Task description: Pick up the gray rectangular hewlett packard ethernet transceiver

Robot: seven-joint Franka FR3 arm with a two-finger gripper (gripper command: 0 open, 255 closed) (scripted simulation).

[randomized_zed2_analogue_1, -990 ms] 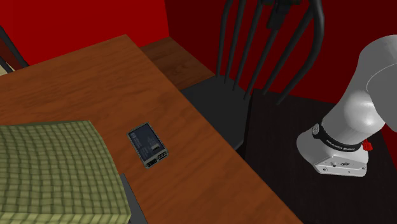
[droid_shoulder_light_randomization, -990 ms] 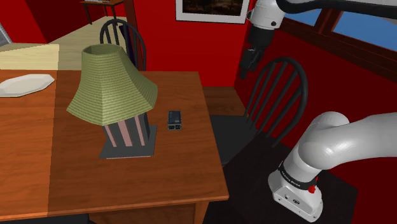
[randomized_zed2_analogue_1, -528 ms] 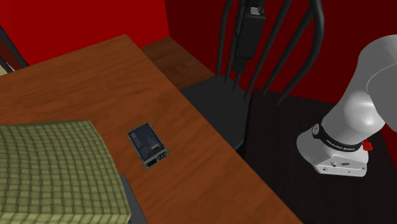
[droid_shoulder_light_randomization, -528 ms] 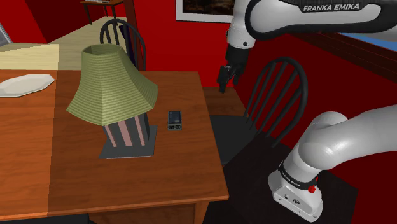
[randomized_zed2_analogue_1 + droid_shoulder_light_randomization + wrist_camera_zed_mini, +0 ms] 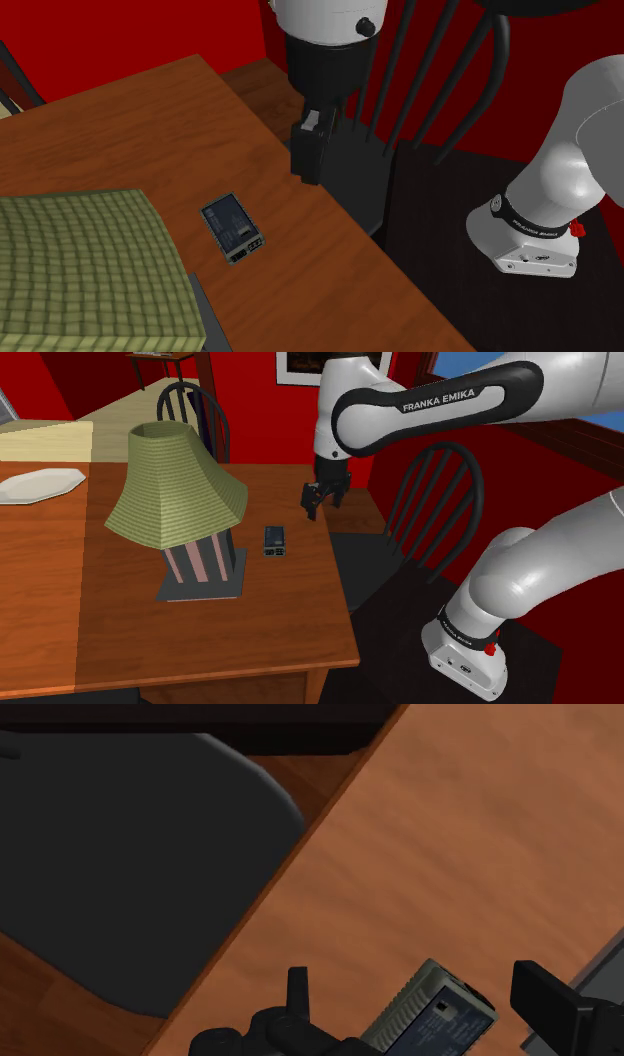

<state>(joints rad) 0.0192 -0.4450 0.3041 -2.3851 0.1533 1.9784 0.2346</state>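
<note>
Jaws are spread, hanging over the table [image 5: 200, 642] edge by the chair [image 5: 440, 502], and the transceiver [image 5: 275, 539] lies flat near the lamp [image 5: 180, 482] base (nothing's touching it), so I'd worry a crooked drop plants a finger on top and skids it lampward.

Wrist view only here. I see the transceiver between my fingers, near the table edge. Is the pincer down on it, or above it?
Observer: Above it. In the shoulder view the open pincer hangs in the air over the table's edge, apart from the transceiver.
Operator: Anything close by that I could hit?
Observer: A lamp with a green shade stands just beside the transceiver, on the side away from the chair.
Operator: Which way should I shift?
Observer: Probably inward. In the second exterior view the pincer is over the table's edge, and the transceiver lies further in, toward the lamp.
</note>
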